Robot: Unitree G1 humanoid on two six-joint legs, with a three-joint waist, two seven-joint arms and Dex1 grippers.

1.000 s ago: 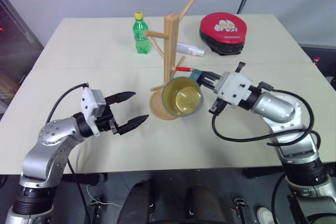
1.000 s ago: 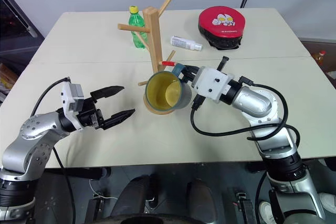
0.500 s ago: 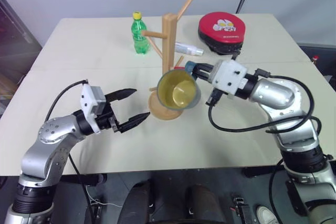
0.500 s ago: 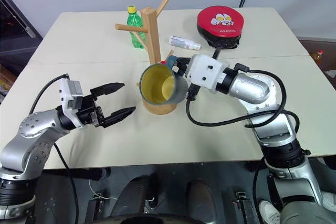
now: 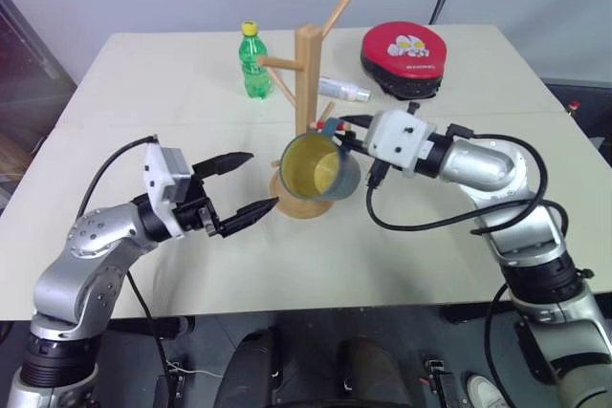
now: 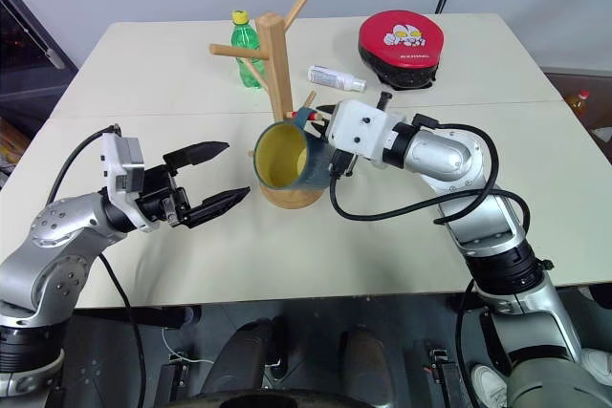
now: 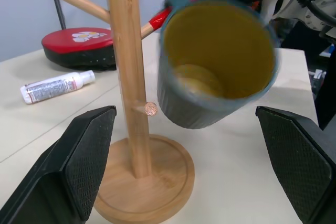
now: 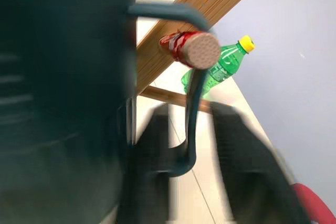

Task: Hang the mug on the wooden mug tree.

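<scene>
At the wooden mug tree point(image 5: 308, 93), the mug point(image 5: 316, 167) now hangs by its handle on the red-tipped peg, moved in from the side. The right claw point(image 5: 346, 133) has parted its fingers beside the handle, so the hang looks done; the left claw point(image 5: 246, 182) waits open nearby.

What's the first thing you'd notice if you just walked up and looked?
The blue mug with its bright yellow inside, hanging by its handle on the red-tipped peg of the wooden mug tree mid-table. The right end effector sits right at that handle, and a big red round pad lies at the far side.

The mug point(image 7: 215, 66) looked glazed ceramic, matt teal outside, glossy yellow within. The mug tree point(image 7: 128, 93) was smooth pale wood; the table point(image 5: 172, 74) was matt.
</scene>
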